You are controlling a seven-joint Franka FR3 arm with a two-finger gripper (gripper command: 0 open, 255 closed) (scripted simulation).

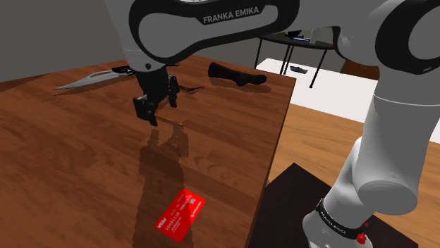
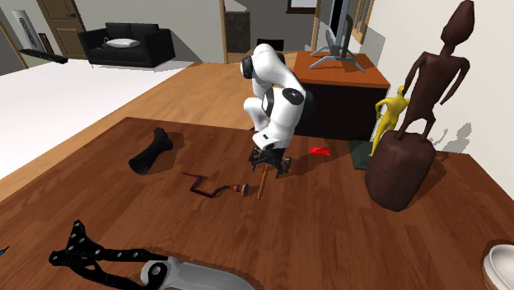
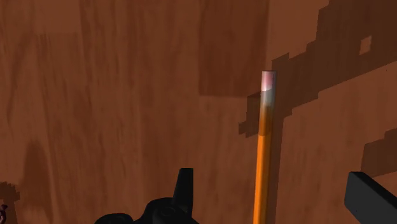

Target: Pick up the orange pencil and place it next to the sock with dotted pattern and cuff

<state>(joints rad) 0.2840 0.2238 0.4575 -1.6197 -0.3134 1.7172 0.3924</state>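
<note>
The orange pencil (image 3: pixel 263 159) with a pink eraser end lies flat on the brown wooden table (image 3: pixel 114 95), between my two spread fingers (image 3: pixel 184 188), which do not touch it. My black gripper (image 3: pixel 277 198) is open and hangs just above it. In the second exterior view the gripper (image 2: pixel 270 163) stands over one end of the pencil (image 2: pixel 260 186). A dark sock (image 2: pixel 151 154) lies farther toward that view's left. In the shoulder view the gripper (image 1: pixel 156 104) hovers low over the table and the sock (image 1: pixel 236 74) rests near the far edge.
A dark hand drill lies between pencil and sock. A red card (image 1: pixel 181 213) sits near the table's front. A long knife (image 1: pixel 84 79) lies at the far left. A brown figure statue (image 2: pixel 412 123) and a yellow figurine (image 2: pixel 387 115) stand at the second exterior view's right.
</note>
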